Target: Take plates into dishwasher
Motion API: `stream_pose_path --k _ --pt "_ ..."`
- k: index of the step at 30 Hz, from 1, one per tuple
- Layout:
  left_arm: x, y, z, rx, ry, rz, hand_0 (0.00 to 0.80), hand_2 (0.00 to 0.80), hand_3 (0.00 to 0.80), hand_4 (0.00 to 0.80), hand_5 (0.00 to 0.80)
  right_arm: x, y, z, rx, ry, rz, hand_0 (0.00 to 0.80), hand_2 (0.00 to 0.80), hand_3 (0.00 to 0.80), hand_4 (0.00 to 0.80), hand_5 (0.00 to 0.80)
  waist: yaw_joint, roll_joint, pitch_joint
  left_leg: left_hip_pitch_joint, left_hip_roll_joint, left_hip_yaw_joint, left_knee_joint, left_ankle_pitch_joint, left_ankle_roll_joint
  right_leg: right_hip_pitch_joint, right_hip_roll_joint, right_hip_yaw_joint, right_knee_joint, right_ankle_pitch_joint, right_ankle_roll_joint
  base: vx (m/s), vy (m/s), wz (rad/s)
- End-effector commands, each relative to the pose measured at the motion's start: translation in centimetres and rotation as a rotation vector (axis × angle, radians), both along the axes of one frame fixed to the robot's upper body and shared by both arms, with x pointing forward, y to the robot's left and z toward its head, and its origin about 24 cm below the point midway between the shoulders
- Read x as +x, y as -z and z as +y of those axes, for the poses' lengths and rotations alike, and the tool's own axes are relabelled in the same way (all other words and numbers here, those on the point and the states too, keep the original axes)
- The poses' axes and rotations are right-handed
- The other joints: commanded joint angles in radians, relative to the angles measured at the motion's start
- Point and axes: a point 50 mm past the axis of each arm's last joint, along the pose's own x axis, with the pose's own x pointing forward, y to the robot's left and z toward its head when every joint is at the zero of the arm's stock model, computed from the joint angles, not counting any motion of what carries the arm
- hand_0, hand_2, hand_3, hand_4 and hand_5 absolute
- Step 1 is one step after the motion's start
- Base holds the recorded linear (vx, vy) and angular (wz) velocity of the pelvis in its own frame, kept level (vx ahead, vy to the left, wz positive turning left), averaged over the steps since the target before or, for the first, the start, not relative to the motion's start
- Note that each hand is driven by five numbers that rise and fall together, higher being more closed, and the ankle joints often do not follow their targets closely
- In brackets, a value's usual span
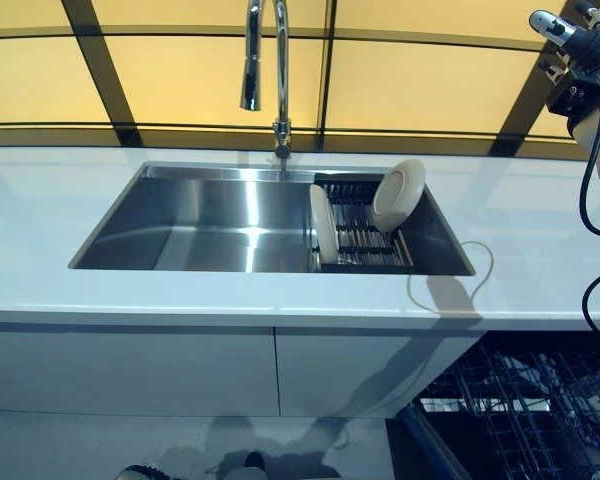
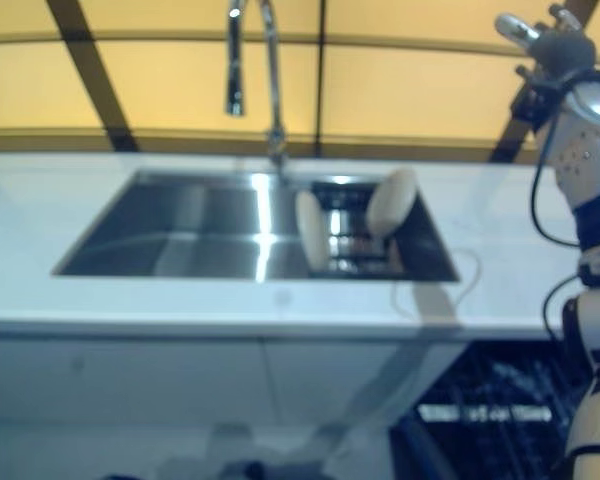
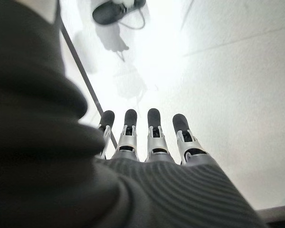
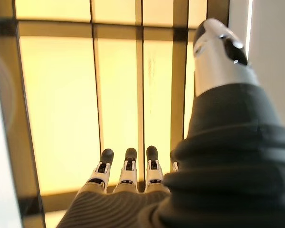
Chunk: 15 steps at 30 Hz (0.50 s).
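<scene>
I see the sink (image 1: 210,225) with two plates (image 1: 398,195) standing in the rack (image 1: 365,240) at its right end. My right hand (image 1: 580,50), fingers straight and empty, hovers up right of the sink; my left hand (image 3: 147,137) hangs open, low. I judge reaching comes next, toward the plates.

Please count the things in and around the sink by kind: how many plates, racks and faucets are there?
Plates: 2, one upright, one leaning
Dish rack: 1
Faucet: 1
Total: 4
</scene>
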Motion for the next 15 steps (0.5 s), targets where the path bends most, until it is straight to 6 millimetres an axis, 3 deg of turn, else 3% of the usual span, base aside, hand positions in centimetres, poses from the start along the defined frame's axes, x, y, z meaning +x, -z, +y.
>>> stream_pose_path --k 1,3,4,5,7,10,15 --pt "1.6 -1.4 2.2 0.063 0.054 -0.002 0.0 0.0 0.0 0.0 0.0 -1.6 -4.6 -1.3 -0.068 0.135 -0.131 0.0 0.0 0.0 0.0 0.0 0.027 -0.014 0.024 0.016 0.012 -0.029 0.042 -0.052 -0.011 -0.064 -0.024 0.028 0.323 -0.039 0.02 0.103 0.029 0.25" --pt "1.5 -1.6 2.6 0.073 0.036 0.009 0.0 0.0 0.0 0.0 0.0 -1.3 -4.2 -1.2 -0.058 0.133 -0.117 0.0 0.0 0.0 0.0 0.0 0.011 -0.006 0.043 0.05 0.027 -0.037 0.021 -0.05 -0.014 -0.129 -0.016 0.052 0.351 -0.028 0.023 0.13 -0.086 0.24" --pt "1.4 -1.7 2.8 0.078 0.01 0.004 0.0 0.0 0.0 0.0 0.0 -1.1 -4.2 -1.1 -0.065 0.142 -0.106 0.0 0.0 0.0 0.0 0.0 0.004 -0.011 0.055 0.071 0.038 -0.036 0.004 -0.053 -0.027 -0.138 -0.014 0.053 0.233 -0.01 0.022 0.173 -0.234 0.06" --pt "1.4 -1.9 3.2 0.085 -0.008 0.001 0.0 0.0 0.0 0.0 0.0 -1.3 -4.6 -0.9 -0.067 0.149 -0.113 0.0 0.0 0.0 0.0 0.0 -0.008 -0.01 0.067 0.073 0.053 -0.05 0.006 -0.062 -0.028 -0.142 -0.009 0.083 0.215 -0.016 0.02 0.141 -0.293 -0.06" --pt "1.3 -2.2 3.7 0.103 -0.04 -0.003 0.0 0.0 0.0 0.0 0.0 -1.4 -4.5 -0.6 -0.036 0.166 -0.1 0.0 0.0 0.0 0.0 0.0 -0.008 -0.025 0.063 0.054 0.066 -0.032 0.016 -0.06 -0.033 -0.112 0.009 0.083 0.141 -0.017 0.016 0.065 -0.243 0.04" --pt "1.6 -2.0 3.2 0.065 -0.001 0.001 0.0 0.0 0.0 0.0 0.0 -1.9 -4.7 -1.8 -0.068 0.164 -0.091 0.0 0.0 0.0 0.0 0.0 -0.01 -0.029 0.069 0.049 0.077 -0.012 -0.02 -0.034 -0.048 -0.087 0.025 0.061 0.059 0.014 0.01 0.035 -0.106 0.16" --pt "0.9 -1.2 2.2 0.051 -0.014 0.006 0.0 0.0 0.0 0.0 0.0 -2.7 -5.5 -3.3 -0.148 0.224 -0.095 0.0 0.0 0.0 0.0 0.0 -0.009 -0.023 0.068 0.029 0.066 -0.033 -0.057 -0.02 -0.067 -0.063 0.042 0.06 -0.015 0.029 0.012 0.054 -0.017 0.0"
